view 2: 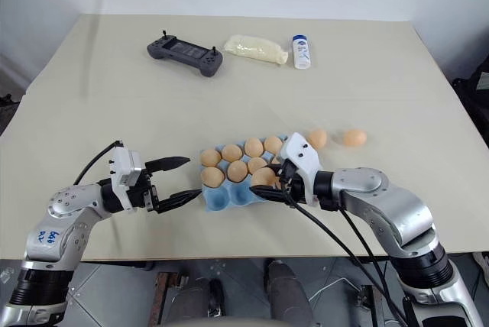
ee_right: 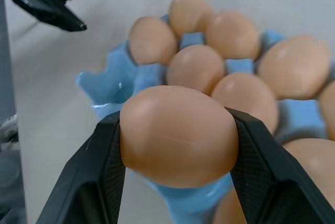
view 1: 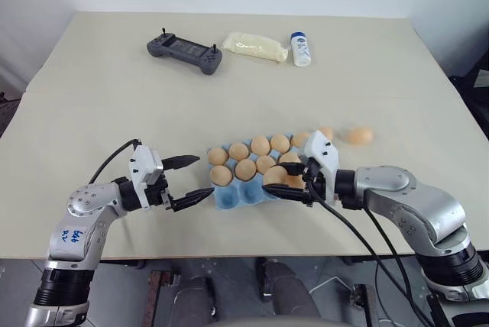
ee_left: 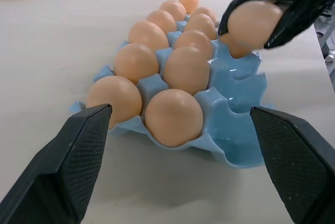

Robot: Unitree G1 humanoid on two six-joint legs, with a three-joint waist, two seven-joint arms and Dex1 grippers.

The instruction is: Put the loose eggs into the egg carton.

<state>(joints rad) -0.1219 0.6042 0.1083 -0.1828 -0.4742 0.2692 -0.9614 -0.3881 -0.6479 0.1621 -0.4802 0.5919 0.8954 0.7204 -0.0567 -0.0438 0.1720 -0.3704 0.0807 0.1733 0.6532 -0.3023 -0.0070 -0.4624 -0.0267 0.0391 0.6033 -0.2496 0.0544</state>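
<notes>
The light blue egg carton [view 1: 229, 199] lies near the table's front edge, with several tan eggs [view 1: 239, 151] seated in its cups. My right gripper [view 1: 279, 183] hangs over the carton's near right part, shut on one egg [ee_right: 178, 135] that sits between its two black fingers [ee_right: 99, 171] above the cups. Seen from the left wrist, that held egg [ee_left: 254, 23] hovers over empty cups [ee_left: 235, 140]. Just left of the carton is my left gripper [view 1: 203, 176], open, level and holding nothing. Two loose eggs [view 2: 317, 138] [view 2: 354, 137] rest on the table to the carton's right.
At the far side of the table lie a grey game controller [view 1: 185, 51], a pale yellow wrapped packet [view 1: 254, 46] and a white bottle with a blue cap [view 1: 300, 50]. The table's front edge is crossed by both arms.
</notes>
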